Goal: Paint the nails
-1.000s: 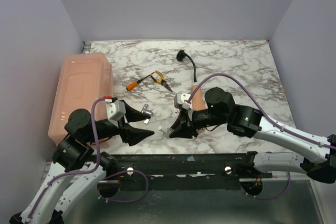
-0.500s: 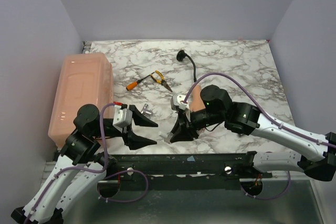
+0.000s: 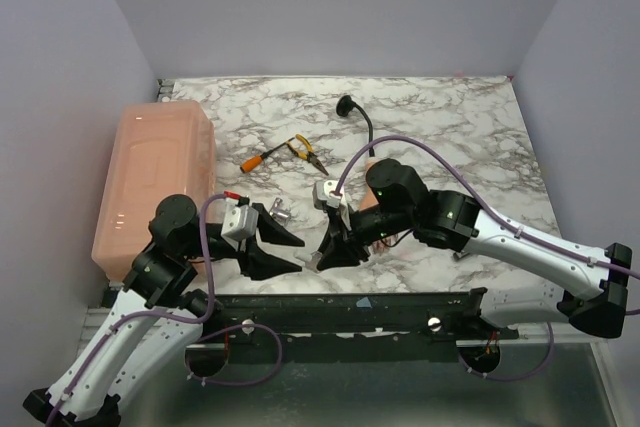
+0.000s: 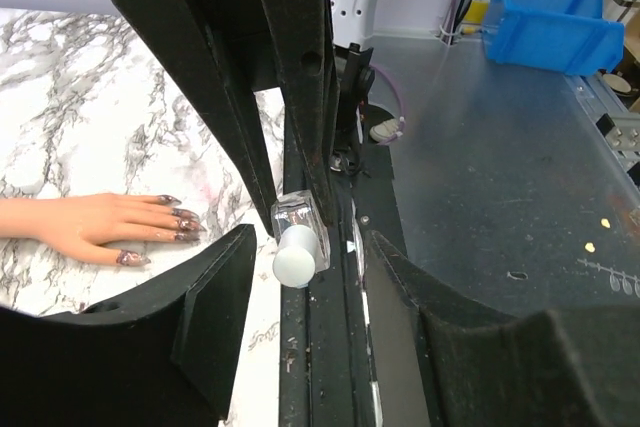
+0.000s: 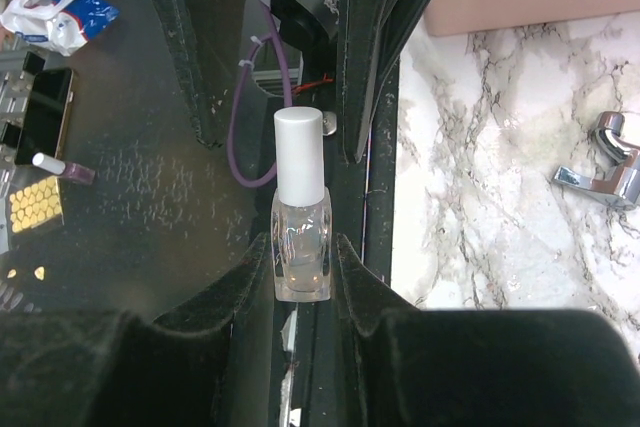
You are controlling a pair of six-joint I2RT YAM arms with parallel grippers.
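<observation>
The right tool [image 5: 300,269] pinches a capped clear glass polish bottle [image 5: 301,242]; the left tool [image 4: 310,239], spread, flanks its white cap [image 4: 297,256]; dark nails [image 4: 186,217] of the flesh-coloured plastic mannequin hand [image 4: 95,228] seemingly await painting

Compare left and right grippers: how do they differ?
The right gripper is shut on the clear polish bottle; the left gripper stands open, holding nothing. The right gripper clamps the glass body; the left gripper's jaws straddle the white cap, gaps on both sides. Both are black and meet at the near edge of the table.
</observation>
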